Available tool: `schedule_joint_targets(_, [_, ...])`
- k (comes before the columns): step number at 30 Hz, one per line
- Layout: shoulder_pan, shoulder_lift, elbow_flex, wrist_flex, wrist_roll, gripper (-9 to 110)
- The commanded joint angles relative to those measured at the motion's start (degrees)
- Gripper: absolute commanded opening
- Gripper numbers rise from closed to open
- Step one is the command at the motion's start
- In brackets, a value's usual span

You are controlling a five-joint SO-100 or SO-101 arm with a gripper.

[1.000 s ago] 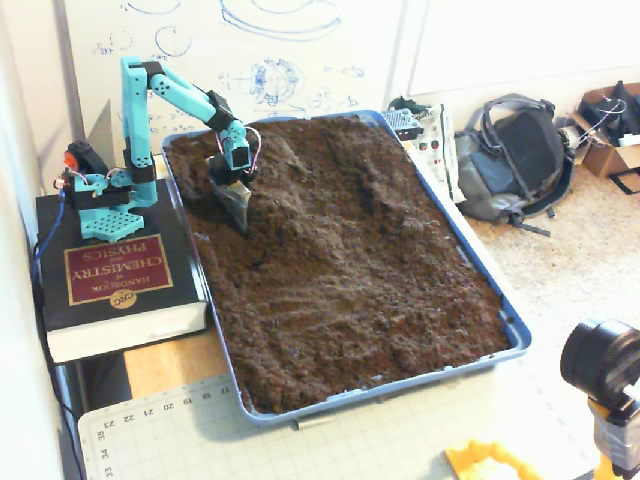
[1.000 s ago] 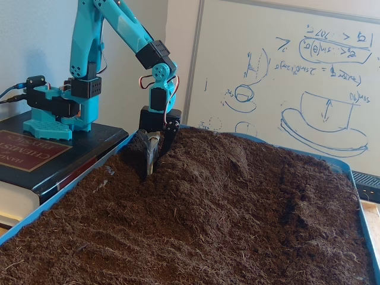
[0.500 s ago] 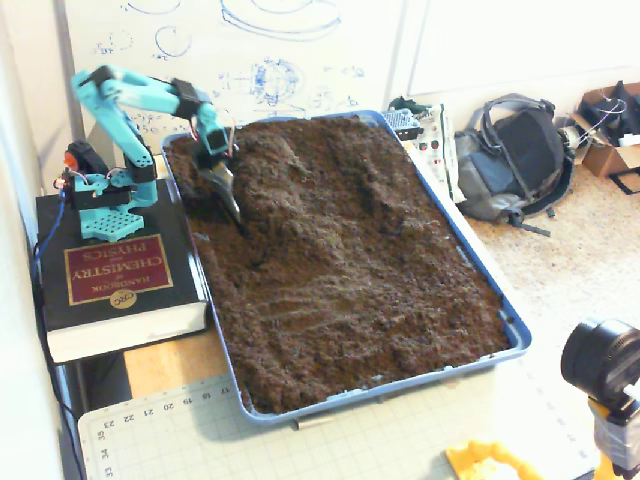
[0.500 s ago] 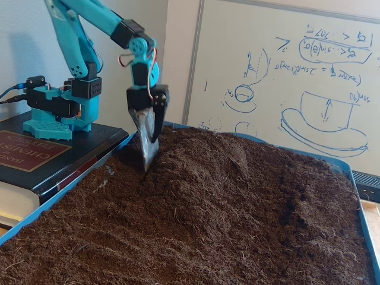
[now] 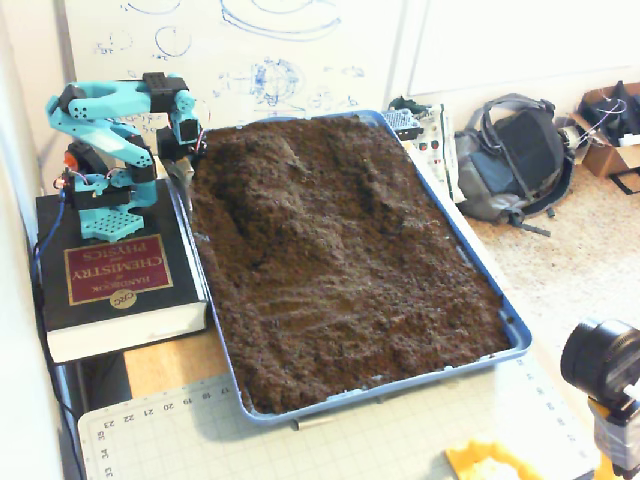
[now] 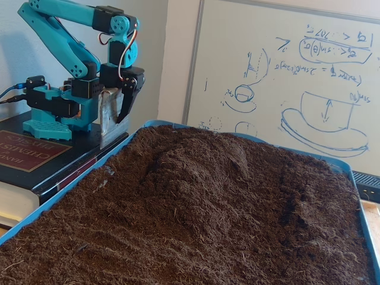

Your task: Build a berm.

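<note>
You had the teal arm's gripper lifted clear, its spread unreadable, with the berm, a rounded ridge of loose dark brown soil, just below and beyond it: crumbly stuff, likely better pushed than pinched.

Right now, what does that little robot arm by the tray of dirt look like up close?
The arm is built of bright turquoise plastic segments, joined by boxy black motor blocks. Thin red and white wires loop around the wrist. Its gripper has a black jaw and a flat grey, shovel-like blade. The turquoise base, with a perforated plate and a small red-orange part beside it, sits on a thick black book.
</note>
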Motion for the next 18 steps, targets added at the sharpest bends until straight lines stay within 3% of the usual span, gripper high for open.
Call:
schedule_joint_targets(1, [0.18,-6.94,-0.88,-6.24,0.35,1])
schedule_joint_targets(18, [3.25,-37.35,-2.46,-39.81,-0.53,1])
